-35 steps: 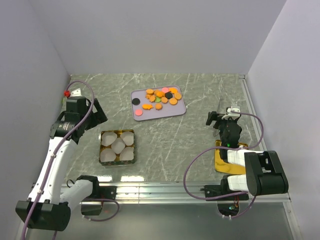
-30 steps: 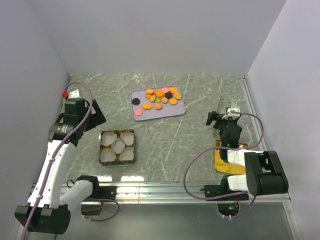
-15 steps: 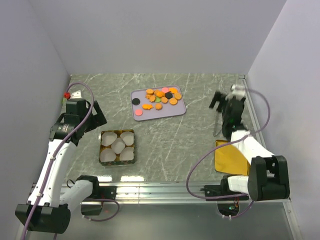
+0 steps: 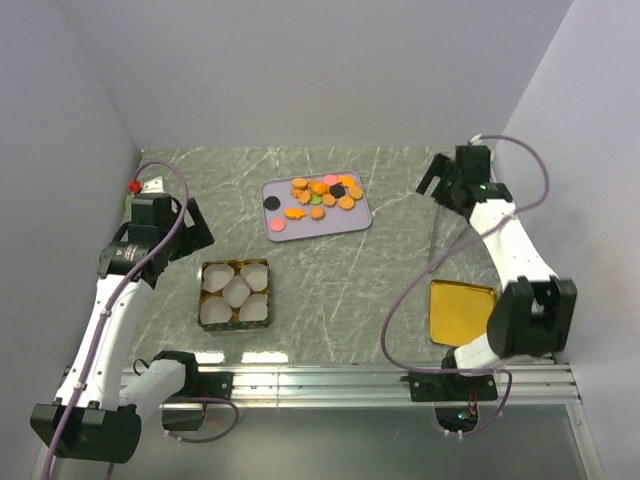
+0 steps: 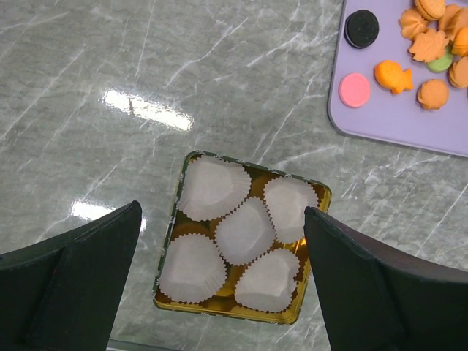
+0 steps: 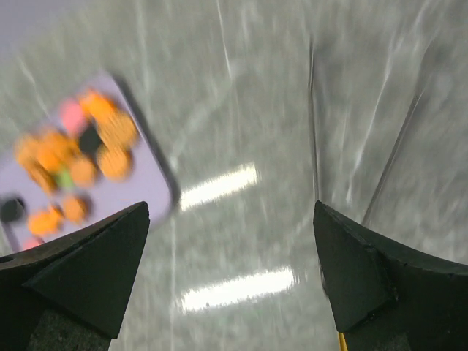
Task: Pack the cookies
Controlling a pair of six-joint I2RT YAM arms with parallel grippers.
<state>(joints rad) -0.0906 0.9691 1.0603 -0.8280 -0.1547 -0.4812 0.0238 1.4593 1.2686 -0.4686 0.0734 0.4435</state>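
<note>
Right pincer (image 4: 436, 186), jaws released and empty, now hangs at two o'clock, up from the gold lid (image 4: 462, 312), so I judge my reach for the tongs begins.

Gold tin (image 5: 319, 197) (5 white paper cups (image 5: 245, 230) inside) near left; gold lid (image 4: 462, 312) flat, right.

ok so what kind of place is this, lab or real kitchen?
Probably a lab test cell: two robot arms bolted to a metal rail, plain walls boxing in the marble-look table, and staged props only, a purple tray of cookies and a tin of paper cups.
</note>
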